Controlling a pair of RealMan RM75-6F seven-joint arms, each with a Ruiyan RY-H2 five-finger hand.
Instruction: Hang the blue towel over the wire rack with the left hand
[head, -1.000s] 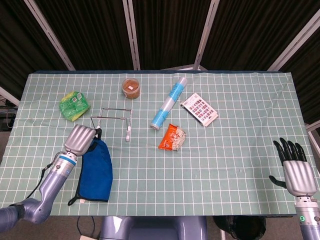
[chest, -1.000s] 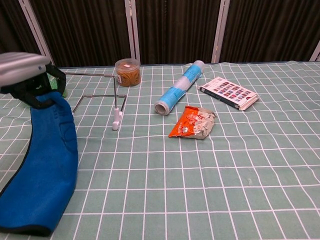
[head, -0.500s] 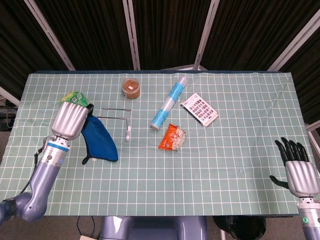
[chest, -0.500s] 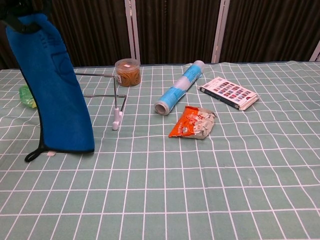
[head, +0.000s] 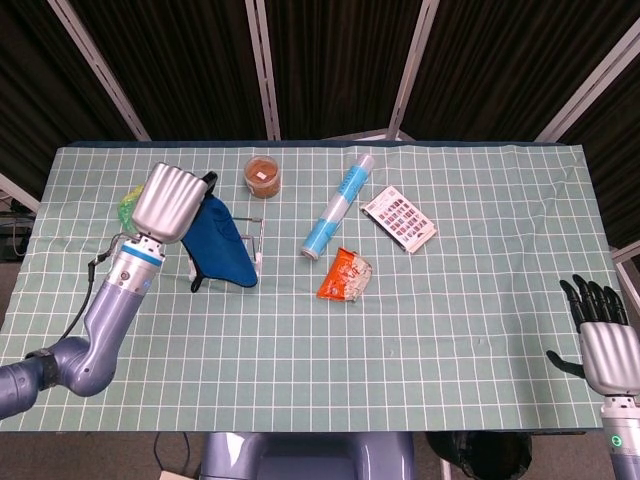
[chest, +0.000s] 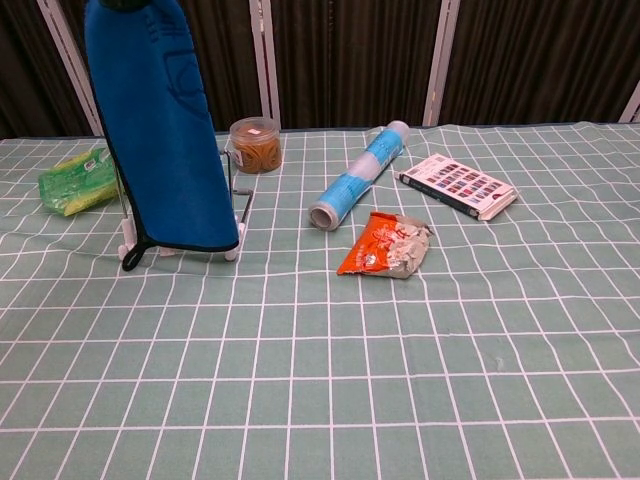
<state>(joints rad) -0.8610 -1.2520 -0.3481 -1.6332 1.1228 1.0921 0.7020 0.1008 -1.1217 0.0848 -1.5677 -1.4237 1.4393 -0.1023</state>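
Blue towel (head: 222, 246): held by its top end in my left hand (head: 172, 203), which is closed around the cloth; the rest hangs straight down below the hand, its bottom hem at or just above the table (head: 450, 340). The chest view shows it as one long flat drape with a dark edge binding and a small dark loop at the lower corner, hanging in front of the wire rack (chest: 236, 215), of which posts and white feet show on both sides of the towel.

Handling, as I judge it: soft, limp, light. No stiffness of its own; it follows the hand and swings when the hand moves. The fabric looks plush, so I expect it to grip wire rather than slide off. Not fragile.

Where to hold: the top end, as now, keeps the length free to fall over the rack's top bar. Holding lower would bunch it.

Concern: the rack looks thin and light; a dragging towel could tip or shove it. I cannot tell whether cloth already touches the bar.

Right hand (head: 608, 350): well apart at the near right corner, fingers spread, holding nothing.

Also just beyond my left hand: green packet (chest: 73, 180); jar (chest: 255, 144) past the rack.
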